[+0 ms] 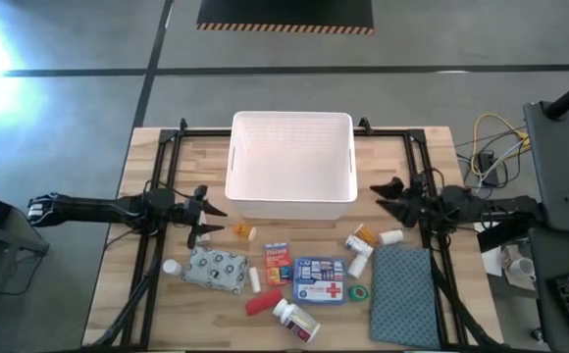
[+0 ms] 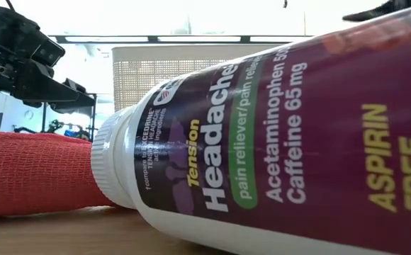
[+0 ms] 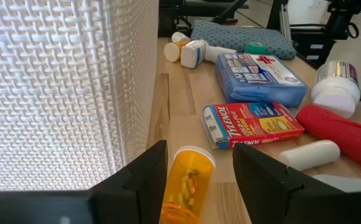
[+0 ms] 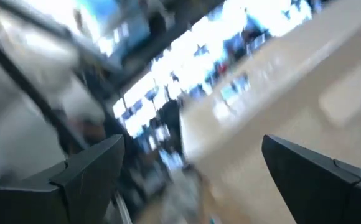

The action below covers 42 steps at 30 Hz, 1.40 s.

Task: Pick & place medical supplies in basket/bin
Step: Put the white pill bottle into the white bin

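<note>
The white perforated bin (image 1: 289,167) stands at the table's far middle. My left gripper (image 1: 216,222) hovers open by the bin's near-left corner. An orange vial (image 3: 187,183) lies on its side on the wood just ahead of the gripper, in line with the gap between the fingers and apart from them. My right gripper (image 1: 376,196) is open beside the bin's right wall, over bare wood. The other supplies lie along the near half: grey patterned pack (image 1: 216,270), red-blue box (image 1: 278,263), blue red-cross pouch (image 1: 320,279), red tube (image 1: 262,302), white pill bottle (image 1: 296,319) and green tape roll (image 1: 360,292).
A teal-grey cloth mat (image 1: 407,294) covers the near right corner. More orange vials and white bottles (image 1: 363,245) lie between it and the bin. The bin's wall (image 3: 62,93) stands close beside my left gripper. A black frame runs along the table's edges (image 1: 157,196).
</note>
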Tool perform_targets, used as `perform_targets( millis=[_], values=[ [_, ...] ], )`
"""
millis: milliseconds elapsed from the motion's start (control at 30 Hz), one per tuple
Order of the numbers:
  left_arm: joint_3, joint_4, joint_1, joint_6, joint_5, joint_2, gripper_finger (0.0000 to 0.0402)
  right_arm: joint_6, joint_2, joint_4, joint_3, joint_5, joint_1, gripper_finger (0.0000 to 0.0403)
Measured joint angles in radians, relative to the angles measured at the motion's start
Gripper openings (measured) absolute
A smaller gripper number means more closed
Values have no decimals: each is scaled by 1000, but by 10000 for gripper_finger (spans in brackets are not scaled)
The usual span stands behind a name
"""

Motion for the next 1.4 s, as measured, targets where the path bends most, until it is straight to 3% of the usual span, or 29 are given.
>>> perform_targets(
  millis=[167,333,533,700,867,1033,1133,1200,1400],
  values=[
    [0,0,0,0,0,0,164,72,13,221,0,51,0,370],
    [0,0,0,0,0,0,164,-38,40,517,0,127,0,370],
    [0,0,0,0,0,0,164,-155,86,807,0,128,0,370],
    [0,0,0,0,0,0,164,-129,117,819,0,58,0,370],
    [0,0,0,0,0,0,164,92,189,813,0,42,-1,370],
    [0,0,0,0,0,0,164,200,272,808,1,24,-2,370],
    [0,0,0,0,0,0,164,225,309,654,46,-2,-2,370],
    [0,0,0,0,0,0,164,225,316,403,119,-24,-2,370],
    [0,0,0,0,0,0,164,168,356,-714,504,17,-2,370]
  ],
)
